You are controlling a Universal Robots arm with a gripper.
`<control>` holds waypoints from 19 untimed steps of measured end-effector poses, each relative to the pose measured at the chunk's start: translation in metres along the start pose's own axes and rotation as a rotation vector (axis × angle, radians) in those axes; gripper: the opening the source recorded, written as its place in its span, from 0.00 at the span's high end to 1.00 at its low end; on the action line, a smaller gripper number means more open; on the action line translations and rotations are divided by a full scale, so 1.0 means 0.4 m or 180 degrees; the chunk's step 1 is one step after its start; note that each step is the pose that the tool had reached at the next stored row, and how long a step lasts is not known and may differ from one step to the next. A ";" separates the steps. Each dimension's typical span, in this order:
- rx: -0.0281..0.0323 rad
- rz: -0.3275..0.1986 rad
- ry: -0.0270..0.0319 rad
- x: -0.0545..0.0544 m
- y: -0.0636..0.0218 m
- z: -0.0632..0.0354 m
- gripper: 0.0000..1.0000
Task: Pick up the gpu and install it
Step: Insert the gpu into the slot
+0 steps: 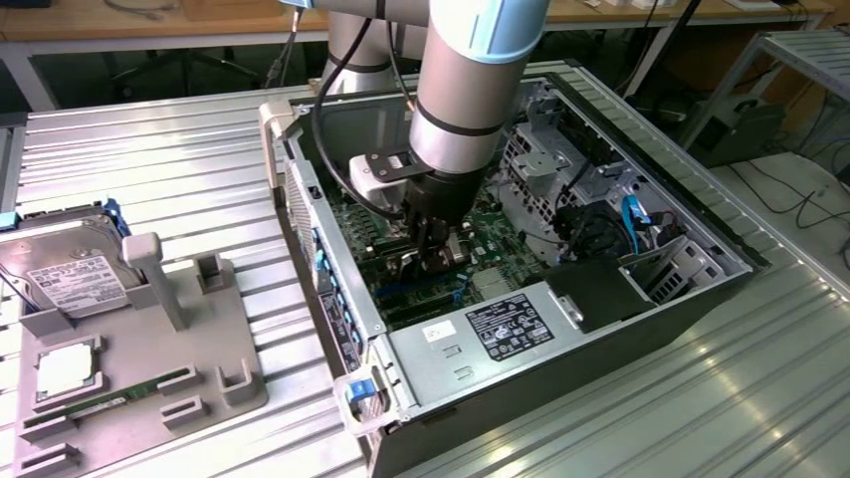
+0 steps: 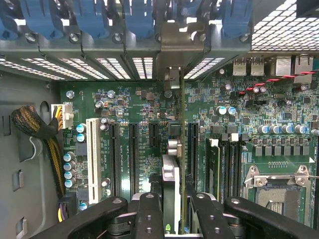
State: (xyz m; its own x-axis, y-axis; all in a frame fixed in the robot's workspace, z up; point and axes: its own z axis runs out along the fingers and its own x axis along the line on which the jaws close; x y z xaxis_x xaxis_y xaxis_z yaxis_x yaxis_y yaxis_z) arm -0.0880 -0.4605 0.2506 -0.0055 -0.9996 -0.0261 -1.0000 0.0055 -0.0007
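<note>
Over on the exterior view's left, I see the grey holder [image 1: 199, 368] sitting on the ribbed metal table [image 1: 173, 169], with a hard drive [image 1: 67, 279] standing at its far end, a square processor chip [image 1: 67, 370] lying flat nearer the camera and a green RAM stick [image 1: 126, 395] slotted beside it. Moving toward the middle, the open computer case [image 1: 718, 229] lies on its side, and the arm [image 1: 465, 100] reaches straight down into it, with the gripper [image 1: 432, 254] low over the motherboard [image 2: 139, 104]. From the wrist view, the gripper [image 2: 174, 201] has its jaws drawn partway together and clamped on the gpu [image 2: 170, 174], one black finger [image 2: 149, 209] on each face of the card. I see the card edge-on, standing upright over the board among the long black expansion slots [image 2: 133, 157], its silver bracket [image 2: 175, 47] up against the case's rear slot openings beneath the row of blue latches [image 2: 89, 17]. I cannot tell whether its lower edge sits in a slot. Beyond the card lies the bare processor socket [image 2: 276, 186]. Toward the exterior view's right, the labelled power supply [image 1: 512, 329] fills the case's near corner.
</note>
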 end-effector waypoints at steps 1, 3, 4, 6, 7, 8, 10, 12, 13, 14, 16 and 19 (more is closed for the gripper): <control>0.0000 0.0000 0.0000 0.000 0.000 0.000 0.73; 0.0000 0.0000 0.0000 0.000 0.000 0.000 0.73; 0.0000 0.0000 0.0000 0.000 0.000 0.000 0.73; 0.0000 0.0000 0.0000 0.000 0.002 0.001 0.73; 0.0000 0.0000 0.0000 0.000 0.002 0.001 0.73; 0.0000 0.0000 0.0000 0.000 0.002 0.001 0.73; 0.0000 0.0000 0.0000 0.000 0.002 0.002 0.73; 0.0000 0.0000 -0.0001 0.000 0.002 0.005 0.73; -0.0002 0.0000 0.0000 0.000 0.002 0.008 0.73; -0.0002 0.0000 0.0000 0.000 0.002 0.007 0.73; -0.0002 0.0000 0.0000 -0.001 0.002 0.008 0.73; -0.0002 0.0000 0.0001 -0.001 0.003 0.018 0.73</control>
State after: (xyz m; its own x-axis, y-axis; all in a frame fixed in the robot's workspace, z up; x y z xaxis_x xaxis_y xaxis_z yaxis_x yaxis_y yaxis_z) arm -0.0893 -0.4598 0.2434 -0.0054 -0.9997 -0.0258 -1.0000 0.0054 0.0000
